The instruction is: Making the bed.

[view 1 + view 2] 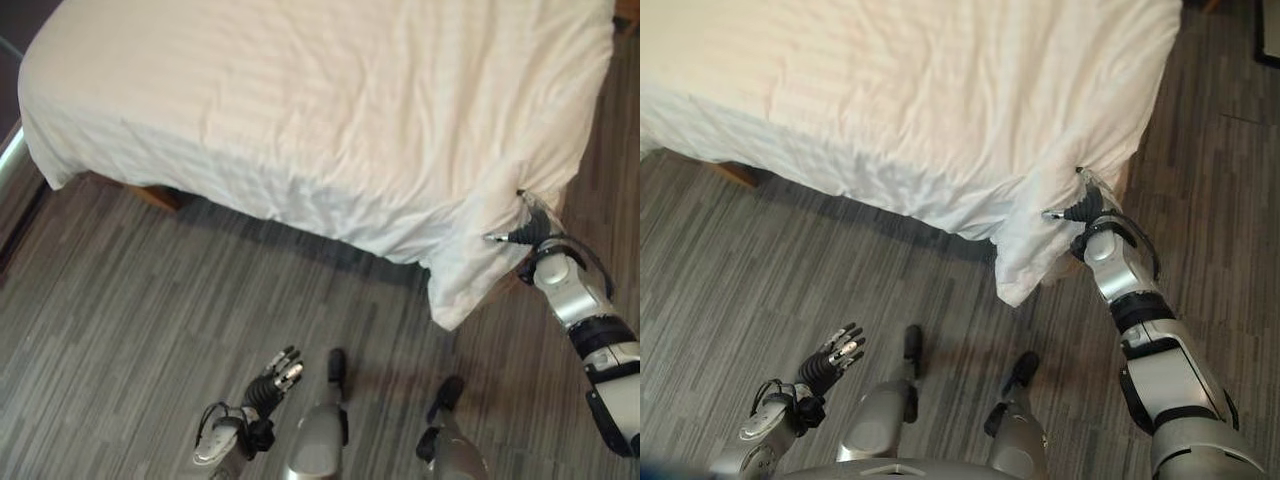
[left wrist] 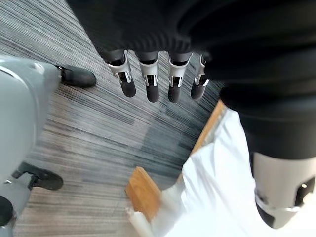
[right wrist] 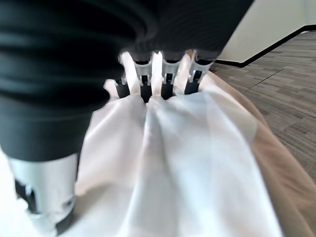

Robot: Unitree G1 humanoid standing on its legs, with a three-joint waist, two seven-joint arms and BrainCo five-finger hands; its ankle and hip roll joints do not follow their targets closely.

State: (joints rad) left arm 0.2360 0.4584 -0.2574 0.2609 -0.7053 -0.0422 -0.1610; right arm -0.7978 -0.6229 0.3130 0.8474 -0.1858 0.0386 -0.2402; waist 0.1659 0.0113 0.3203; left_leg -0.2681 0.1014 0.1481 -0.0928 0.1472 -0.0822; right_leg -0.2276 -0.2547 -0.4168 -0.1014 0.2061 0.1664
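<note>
At the foot of the bed (image 1: pixel 150 192), I am starting to close my right hand on the white duvet (image 1: pixel 330 110), my fingers (image 3: pixel 169 79) still spread against a bunched fold of the cloth at the hanging corner (the thumb is sitting beside the gather, and the fabric is pulling into ridges at my fingers). The duvet is lying spread across the mattress, its long edge draping over the side toward the grey plank floor (image 1: pixel 120 320), with the hanging corner drooping lower than the rest into a point. A strip of the wooden bed frame is showing under the overhang near the far left corner, and again as a wooden leg (image 2: pixel 144 192) in my left wrist view. My left hand (image 1: pixel 277 377) is hanging low over the floor, well apart from the bed, its fingers (image 2: pixel 149 81) relaxed and spread, holding nothing. Beyond the mattress, my right wrist view is catching a pale wall (image 3: pixel 276 22) with a dark skirting strip.
</note>
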